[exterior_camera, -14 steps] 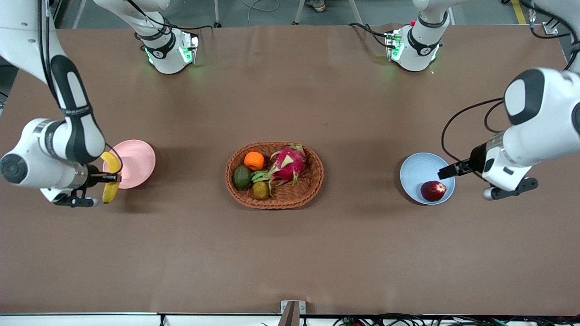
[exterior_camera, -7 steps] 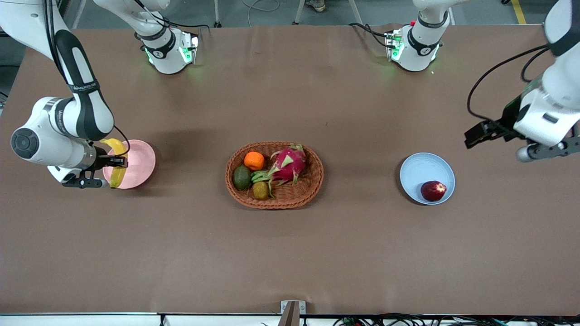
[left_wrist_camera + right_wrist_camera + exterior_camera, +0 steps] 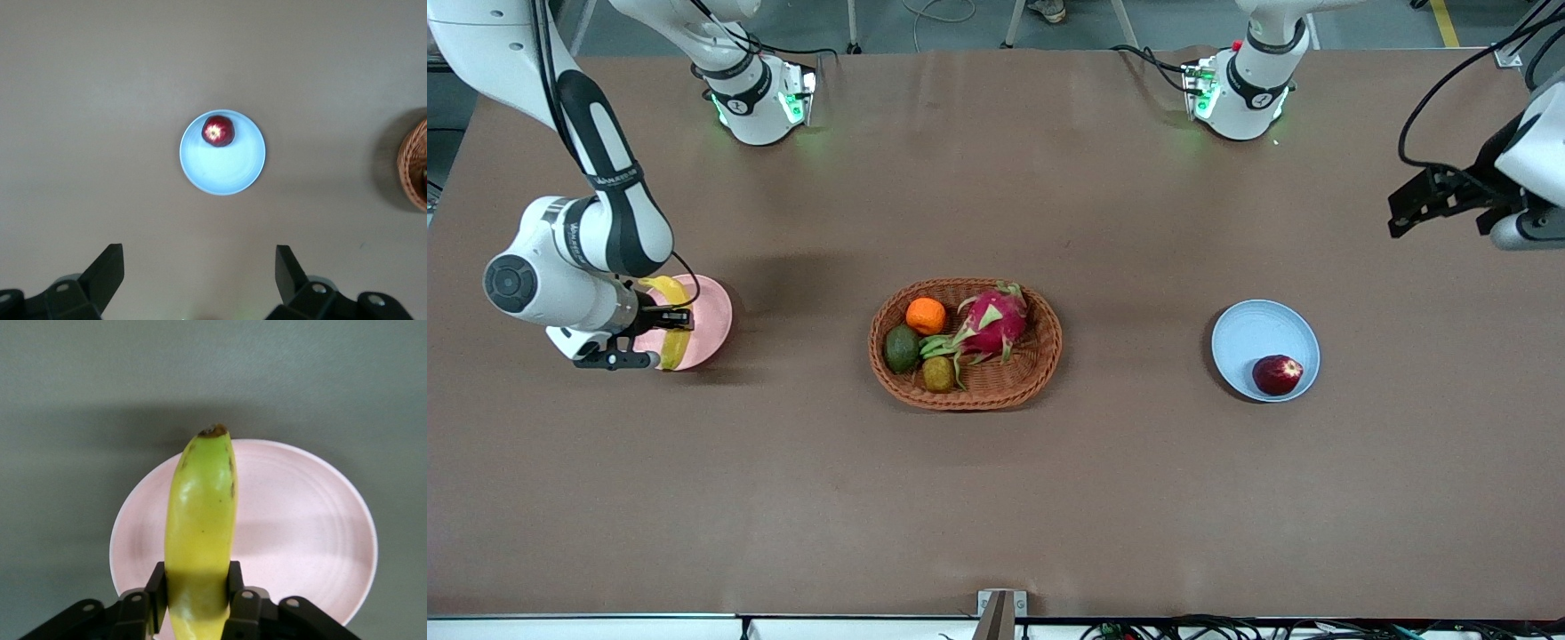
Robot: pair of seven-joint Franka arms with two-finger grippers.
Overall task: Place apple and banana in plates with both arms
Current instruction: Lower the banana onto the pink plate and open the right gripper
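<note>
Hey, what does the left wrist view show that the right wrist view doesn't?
Only the left wrist view shows the apple lying in the blue plate, an edge of the woven basket, and the open, empty left gripper above the table. Only the right wrist view shows the banana clamped in the right gripper over the pink plate. Both show the brown table.

A robot lab: brown-covered table (image 3: 996,498), bolted arm bases (image 3: 758,100), loose cables (image 3: 1227,628) over concrete floor.
</note>
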